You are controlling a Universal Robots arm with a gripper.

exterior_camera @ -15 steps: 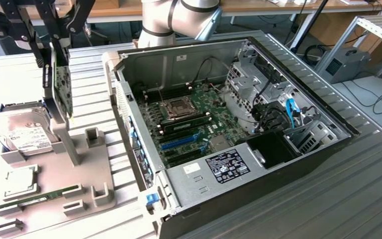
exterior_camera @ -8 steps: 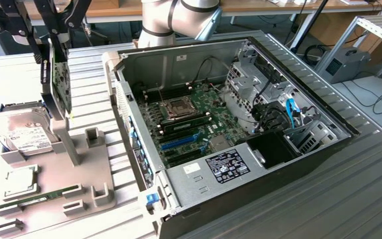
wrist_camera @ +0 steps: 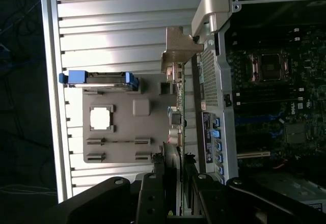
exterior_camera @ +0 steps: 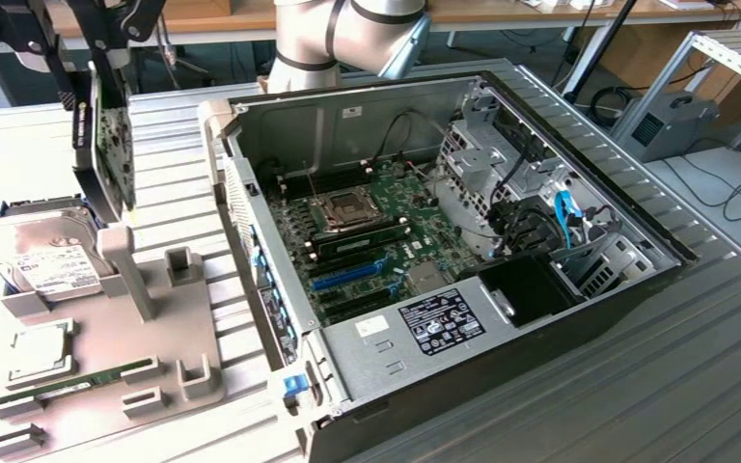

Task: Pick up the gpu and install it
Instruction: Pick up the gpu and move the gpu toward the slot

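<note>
The open computer case (exterior_camera: 332, 121) lay on its side on the slatted metal table (exterior_camera: 679, 386), with the motherboard (exterior_camera: 384, 227) facing up so a card could go straight down into its slots. Just beside it, toward the exterior view's left, sat the grey fixture tray (exterior_camera: 178, 338), each part in its own cradle — the hard drive (exterior_camera: 49, 256) propped up, the CPU (exterior_camera: 42, 352) and RAM stick (exterior_camera: 68, 386) lying flat. Above the tray the gripper (exterior_camera: 88, 58) was clamped on the upper edge of the gpu (exterior_camera: 103, 154), which hung vertical — likely to suit a slot. Its lower end was near the tray's upright post (exterior_camera: 116, 256); whether they touched, I couldn't tell.
</note>
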